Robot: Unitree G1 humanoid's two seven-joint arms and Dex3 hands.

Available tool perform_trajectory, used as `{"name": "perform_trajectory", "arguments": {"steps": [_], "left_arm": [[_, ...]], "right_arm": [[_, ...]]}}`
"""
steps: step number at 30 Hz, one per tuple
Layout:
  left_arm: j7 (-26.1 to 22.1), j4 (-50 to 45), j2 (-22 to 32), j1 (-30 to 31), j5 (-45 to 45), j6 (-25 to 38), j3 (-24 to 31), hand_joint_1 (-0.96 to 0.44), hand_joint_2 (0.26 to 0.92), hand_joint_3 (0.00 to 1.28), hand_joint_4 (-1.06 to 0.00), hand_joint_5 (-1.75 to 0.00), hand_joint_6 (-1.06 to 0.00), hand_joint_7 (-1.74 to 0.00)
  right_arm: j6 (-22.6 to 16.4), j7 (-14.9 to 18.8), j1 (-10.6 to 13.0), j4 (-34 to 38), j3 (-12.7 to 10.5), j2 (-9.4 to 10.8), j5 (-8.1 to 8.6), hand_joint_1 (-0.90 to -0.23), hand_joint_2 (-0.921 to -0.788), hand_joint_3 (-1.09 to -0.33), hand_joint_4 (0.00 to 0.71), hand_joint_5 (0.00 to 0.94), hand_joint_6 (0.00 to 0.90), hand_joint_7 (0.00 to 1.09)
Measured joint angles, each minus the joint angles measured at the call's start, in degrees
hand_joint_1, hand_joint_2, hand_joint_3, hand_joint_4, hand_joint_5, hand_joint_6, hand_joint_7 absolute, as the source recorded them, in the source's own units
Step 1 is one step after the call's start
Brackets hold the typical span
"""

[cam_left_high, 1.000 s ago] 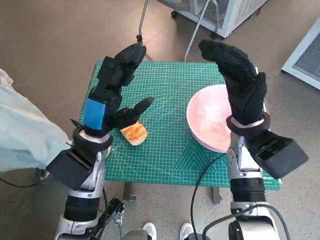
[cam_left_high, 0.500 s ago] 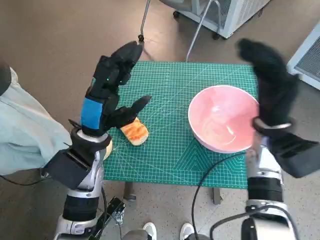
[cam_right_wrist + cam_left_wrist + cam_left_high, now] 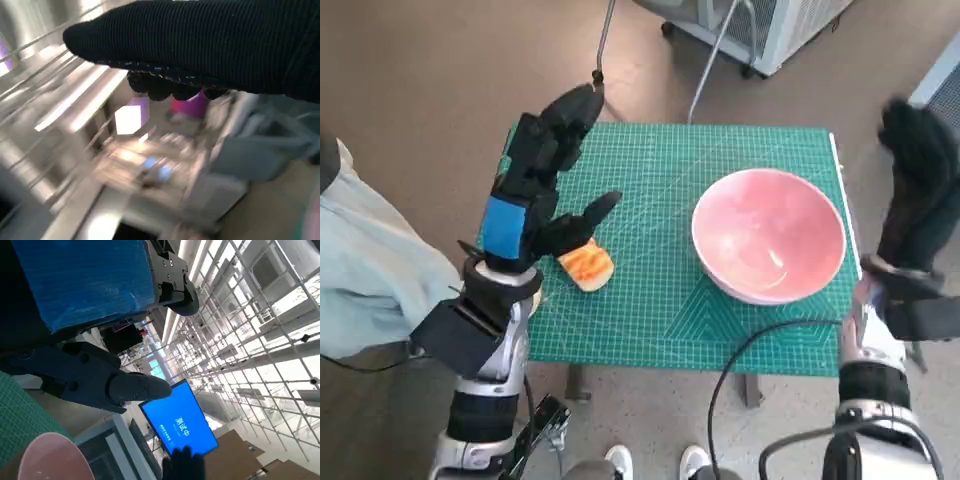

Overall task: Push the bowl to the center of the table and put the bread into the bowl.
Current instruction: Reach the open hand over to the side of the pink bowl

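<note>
The black-gloved right hand (image 3: 920, 185) has swung off from above the glossy pink round bowl (image 3: 768, 235) to beyond the right edge of the worktop (image 3: 660, 310), leaving the whole bowl uncovered in the head view.

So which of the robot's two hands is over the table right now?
The left hand, the black one with blue tape on its back. It hovers above the green mat, near the bread. The gloved right hand is out past the table's right edge.

Pink bowl (image 3: 768, 234) right of bread (image 3: 587, 267)
</note>
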Motion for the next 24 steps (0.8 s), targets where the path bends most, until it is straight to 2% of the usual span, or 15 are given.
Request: {"name": "perform_trajectory", "arguments": {"steps": [2, 4, 9, 15, 21, 24], "left_arm": [[0.1, 0.0, 0.0, 0.0, 0.0, 0.0, 0.0, -0.25, 0.921, 0.29, -0.37, 0.0, -0.17, -0.56], [0.1, 0.0, 0.1, 0.0, 0.0, 0.0, 0.0, -0.25, 0.921, 0.29, -0.37, 0.0, -0.17, -0.56], [0.1, 0.0, 0.1, 0.1, 0.0, 0.0, 0.0, -0.25, 0.921, 0.29, -0.37, 0.0, -0.17, -0.56], [0.1, 0.0, 0.1, 0.1, 0.0, 0.0, 0.1, -0.25, 0.921, 0.29, -0.37, 0.0, -0.17, -0.56], [0.1, 0.0, 0.3, 0.2, 0.0, 0.2, 0.1, -0.25, 0.921, 0.29, -0.37, 0.0, -0.17, -0.56], [0.1, 0.0, 0.4, 0.4, 0.0, 0.2, 0.3, -0.25, 0.921, 0.29, -0.37, 0.0, -0.17, -0.55]], "right_arm": [[0.5, -2.2, 0.0, 2.6, 0.2, -0.4, -1.19, -0.626, -0.921, -0.907, 0.248, 0.0, -0.001, 0.69], [1.3, -3.7, 0.1, 4.6, 0.4, -0.5, -1.53, -0.618, -0.921, -0.926, 0.246, 0.0, -0.001, 0.67], [4.6, -4.2, 0.1, 8.3, 0.2, -0.3, -0.97, -0.597, -0.921, -0.951, 0.233, 0.001, -0.001, 0.63], [8.6, -0.3, 0.1, 10.2, -1.8, 2.2, 3.07, -0.562, -0.921, -0.96, 0.213, 0.0, -0.001, 0.62], [11.6, 4.1, -0.2, 11.0, -3.7, 5.7, 6.46, -0.564, -0.921, -0.935, 0.205, 0.0, -0.001, 0.63], [13.1, 5.3, -0.7, 11.2, -4.4, 6.7, 7.54, -0.57, -0.921, -0.924, 0.206, 0.001, -0.001, 0.66]]}}
